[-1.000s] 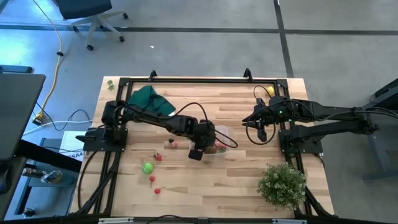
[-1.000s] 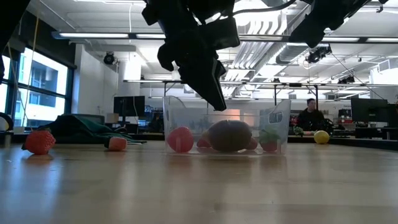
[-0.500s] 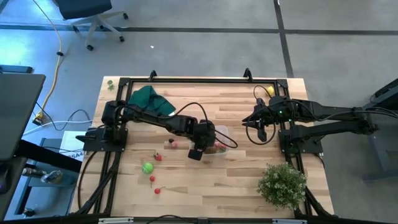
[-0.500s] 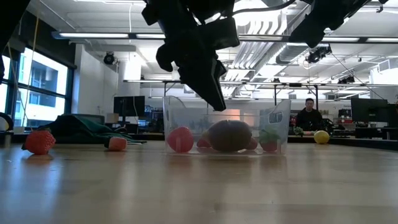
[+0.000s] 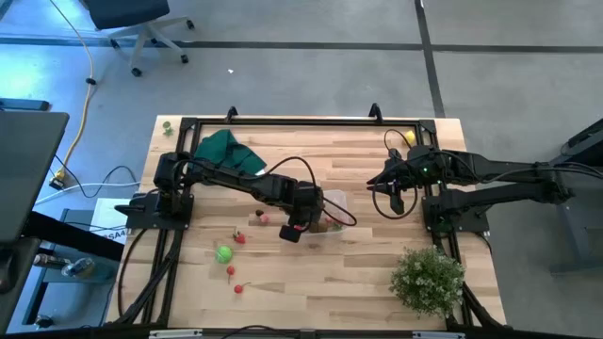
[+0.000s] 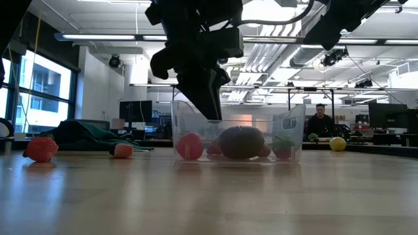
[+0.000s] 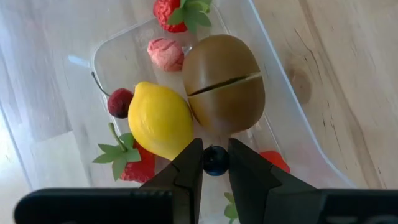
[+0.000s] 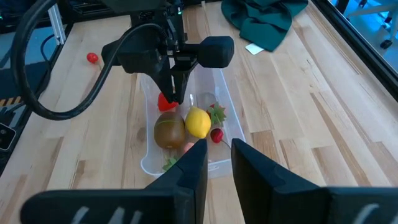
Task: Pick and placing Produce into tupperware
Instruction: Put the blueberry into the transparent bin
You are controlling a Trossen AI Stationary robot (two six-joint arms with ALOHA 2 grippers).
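Note:
The clear tupperware (image 5: 332, 218) (image 6: 238, 134) stands mid-table and holds produce: a yellow lemon (image 7: 160, 120), a brown kiwi (image 7: 225, 84), strawberries, a cherry and a raspberry. My left gripper (image 6: 212, 115) points steeply down into the tub's left end, shut on a small dark blue berry (image 7: 216, 160). My right gripper (image 8: 215, 155) hangs raised near the table's right edge, its fingers a narrow gap apart with nothing between them. More produce lies on the table to the left: a green ball (image 5: 223, 253) and small red pieces (image 5: 240, 237). My left gripper pinches the small dark berry (image 7: 216, 162) between its two fingertips (image 7: 189, 165), which come from above, pointing steeply down. The berry hangs clear above the lemon and kiwi, just below the tub's rim.
A dark green cloth (image 5: 226, 151) lies at the far left and a bushy plant (image 5: 429, 278) at the near right corner. A yellow piece (image 5: 408, 137) sits at the far right. A strawberry (image 6: 41, 148) and an orange-red piece (image 6: 122, 151) lie left of the tub.
My left gripper has tipped more steeply downward, and its fingertips have swung a little toward the table's left over the tub. It stays shut.

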